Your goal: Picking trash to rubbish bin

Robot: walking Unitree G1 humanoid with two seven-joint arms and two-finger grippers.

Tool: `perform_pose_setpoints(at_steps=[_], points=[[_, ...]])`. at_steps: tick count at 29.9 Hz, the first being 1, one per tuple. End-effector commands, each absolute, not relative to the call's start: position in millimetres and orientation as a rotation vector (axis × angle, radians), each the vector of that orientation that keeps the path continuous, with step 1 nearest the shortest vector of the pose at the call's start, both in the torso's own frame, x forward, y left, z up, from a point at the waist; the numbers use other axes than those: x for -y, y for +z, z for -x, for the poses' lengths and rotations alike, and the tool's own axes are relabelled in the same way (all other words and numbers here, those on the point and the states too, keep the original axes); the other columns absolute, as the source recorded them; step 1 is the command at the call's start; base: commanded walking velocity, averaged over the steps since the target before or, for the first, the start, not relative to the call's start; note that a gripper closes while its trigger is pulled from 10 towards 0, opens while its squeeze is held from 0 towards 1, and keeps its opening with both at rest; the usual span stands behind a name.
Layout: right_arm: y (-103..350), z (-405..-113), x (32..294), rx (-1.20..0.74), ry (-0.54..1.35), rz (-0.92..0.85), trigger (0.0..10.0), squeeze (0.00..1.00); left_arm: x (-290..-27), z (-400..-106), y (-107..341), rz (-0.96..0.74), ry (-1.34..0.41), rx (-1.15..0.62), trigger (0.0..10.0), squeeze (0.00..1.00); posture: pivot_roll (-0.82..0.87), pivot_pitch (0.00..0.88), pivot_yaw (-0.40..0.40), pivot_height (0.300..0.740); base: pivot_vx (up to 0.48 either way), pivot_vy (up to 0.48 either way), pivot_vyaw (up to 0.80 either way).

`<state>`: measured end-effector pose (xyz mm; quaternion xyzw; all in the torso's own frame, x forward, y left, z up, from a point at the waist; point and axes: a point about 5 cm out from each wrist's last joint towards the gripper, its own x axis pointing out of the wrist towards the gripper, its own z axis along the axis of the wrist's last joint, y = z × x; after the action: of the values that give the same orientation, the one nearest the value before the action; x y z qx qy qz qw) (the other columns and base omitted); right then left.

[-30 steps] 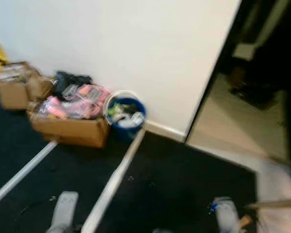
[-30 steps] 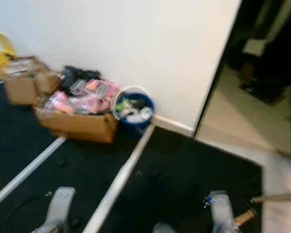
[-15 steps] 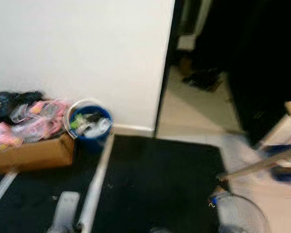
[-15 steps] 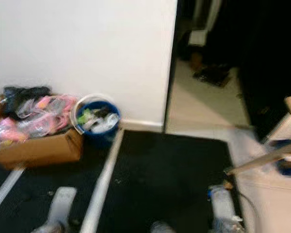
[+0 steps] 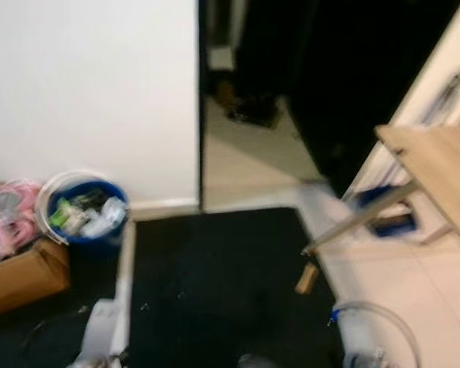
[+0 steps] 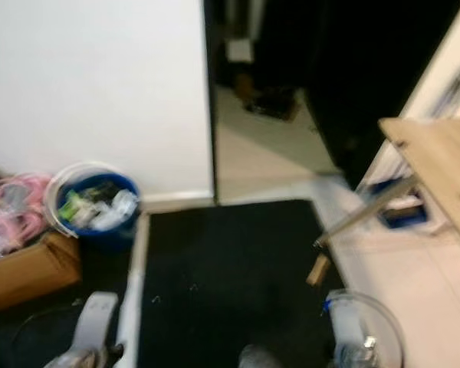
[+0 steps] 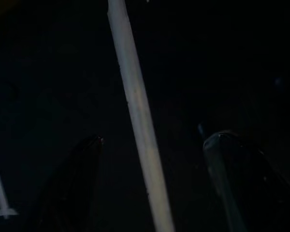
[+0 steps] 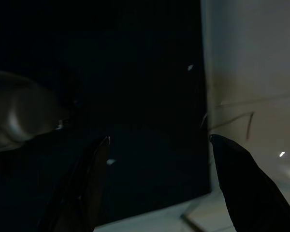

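A blue rubbish bin (image 5: 84, 216) with a white rim stands against the white wall at the left, full of mixed scraps. My left gripper (image 7: 152, 145) hangs open over the black mat, its fingers either side of a white strip (image 7: 135, 116) on the floor below. My right gripper (image 8: 157, 145) is open too, with nothing between its fingers, above the black mat's edge where pale floor begins. The silver arms (image 6: 92, 326) show at the bottom of the eye views.
A cardboard box (image 5: 19, 272) of pink packets sits left of the bin. A dark doorway (image 5: 253, 100) opens ahead. A wooden table (image 5: 437, 165) with a slanted leg (image 5: 360, 218) stands at the right over pale tiles. A small wooden piece (image 5: 307, 278) lies by the mat's edge.
The whole view has swung right: bin and box slid to the left edge, the doorway moved to the centre, and the wooden table came into sight. Both grippers hang as before.
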<state>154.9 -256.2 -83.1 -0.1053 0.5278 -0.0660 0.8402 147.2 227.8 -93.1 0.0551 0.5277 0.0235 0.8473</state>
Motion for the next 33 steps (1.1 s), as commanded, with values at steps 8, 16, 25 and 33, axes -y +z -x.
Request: perform_pose_setpoints(at_steps=[8, 16, 25, 33], points=[[-72, -173, 263, -1.02, -0.217, 0.183, 10.0, 0.0, -226, -154, -91, -0.121, 0.039, -1.098, 10.0, 0.0, -0.1, 0.0, 0.038, 0.74, 0.0, 0.0, -0.8], [-32, -236, 265, -0.675, -0.264, -0.032, 10.0, 0.0, -228, -153, -91, -0.091, 0.078, -1.088, 10.0, 0.0, -0.11, 0.0, 0.045, 0.74, 0.0, 0.0, -0.8], [57, -328, 227, -0.295, 0.219, -0.133, 10.0, 0.0, -229, -154, -90, 0.002, 0.197, -1.029, 10.0, 0.0, -0.1, 0.0, 0.034, 0.74, 0.0, 0.0, -0.8], [107, -342, 203, -0.031, 0.57, -0.355, 10.0, 0.0, -251, -208, -56, 0.062, 0.279, -0.786, 10.0, 0.0, -0.1, 0.0, 0.032, 0.74, 0.0, 0.0, -0.8]])
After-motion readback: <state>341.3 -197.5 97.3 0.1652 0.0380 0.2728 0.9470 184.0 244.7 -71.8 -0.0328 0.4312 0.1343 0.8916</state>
